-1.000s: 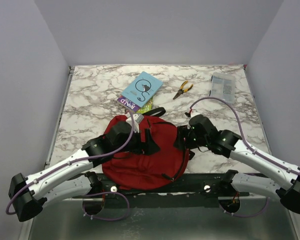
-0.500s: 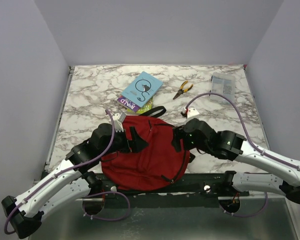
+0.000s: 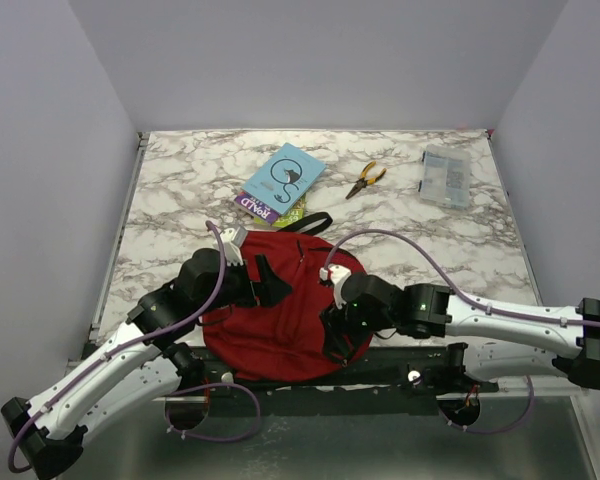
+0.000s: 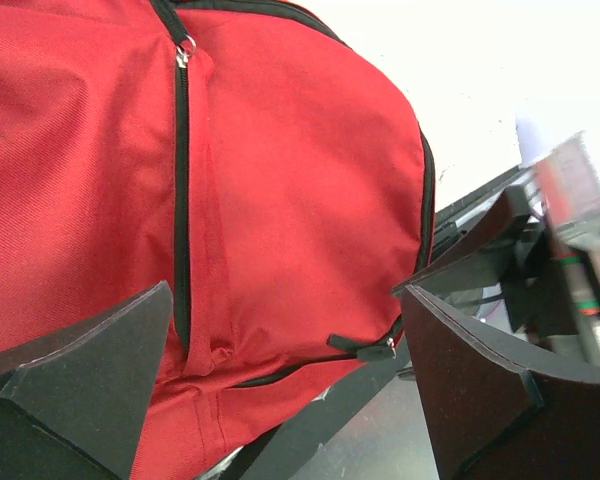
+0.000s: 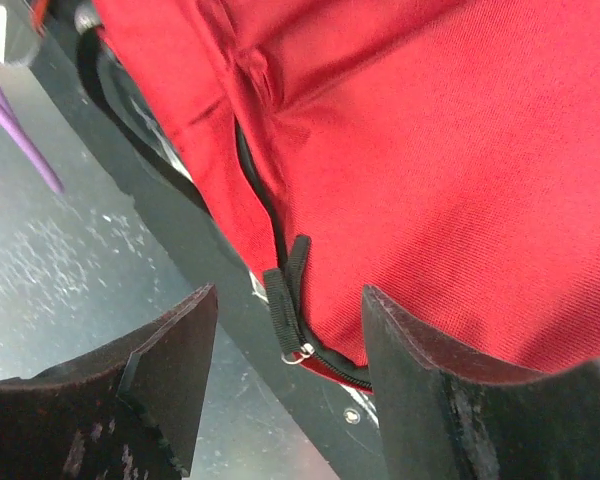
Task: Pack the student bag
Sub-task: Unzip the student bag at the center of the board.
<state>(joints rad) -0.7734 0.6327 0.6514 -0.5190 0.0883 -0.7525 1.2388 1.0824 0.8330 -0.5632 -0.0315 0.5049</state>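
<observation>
The student bag (image 3: 280, 325), a dark red backpack with black zippers, lies flat at the table's near edge between my arms. My left gripper (image 3: 270, 283) hovers over its left upper part. In the left wrist view it (image 4: 290, 375) is open wide above the red fabric (image 4: 290, 150), with a zipper pull (image 4: 365, 347) lying below the gap. My right gripper (image 3: 332, 326) is over the bag's near right edge. It (image 5: 285, 375) stands open around the black zipper pull tabs (image 5: 285, 290) without touching them, and the bag (image 5: 440, 140) fills the upper right of its wrist view.
Behind the bag lie a light blue book (image 3: 286, 175) on a purple book (image 3: 253, 206), with a green item (image 3: 293, 213) beside them. Yellow-handled pliers (image 3: 365, 180) and a clear plastic case (image 3: 445, 175) sit at the back right. The bag's black handle (image 3: 315, 222) points backward.
The right arm has swung left and nearer, from the bag's right side to its near edge. The left gripper has drawn back slightly and opened wider. The bag lies flatter.
</observation>
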